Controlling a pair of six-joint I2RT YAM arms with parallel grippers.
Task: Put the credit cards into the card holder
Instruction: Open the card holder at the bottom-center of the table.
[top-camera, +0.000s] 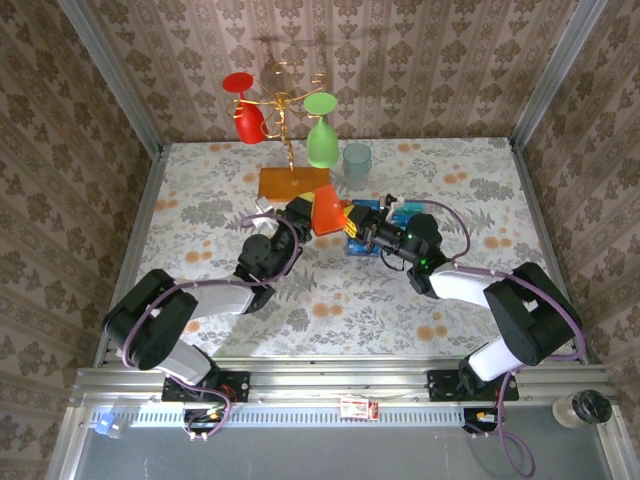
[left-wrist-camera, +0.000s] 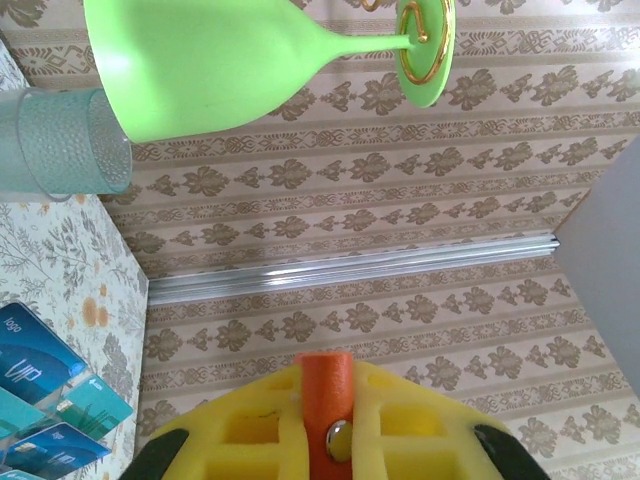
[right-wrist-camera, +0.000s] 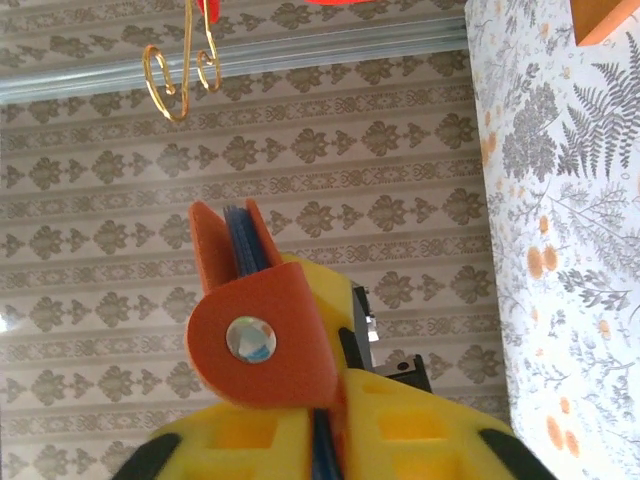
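The orange-red card holder (top-camera: 326, 212) hangs above the table middle, and my left gripper (top-camera: 303, 216) is shut on it. In the left wrist view the yellow fingers (left-wrist-camera: 260, 425) clamp its edge with the snap stud (left-wrist-camera: 338, 440). My right gripper (top-camera: 358, 226) meets it from the right, shut on a blue credit card (right-wrist-camera: 322, 455). That card runs up edge-on between the holder's walls (right-wrist-camera: 262, 335), where blue card edges (right-wrist-camera: 238, 240) show. More credit cards (top-camera: 368, 246) lie on the table under the right gripper, blue and teal (left-wrist-camera: 42, 345).
A gold stand (top-camera: 284, 105) on an orange wooden base (top-camera: 290, 182) carries a red goblet (top-camera: 246, 112) and a green goblet (top-camera: 321, 142) just behind the grippers. A clear tumbler (top-camera: 357, 163) stands beside them. Patterned walls enclose the table on three sides.
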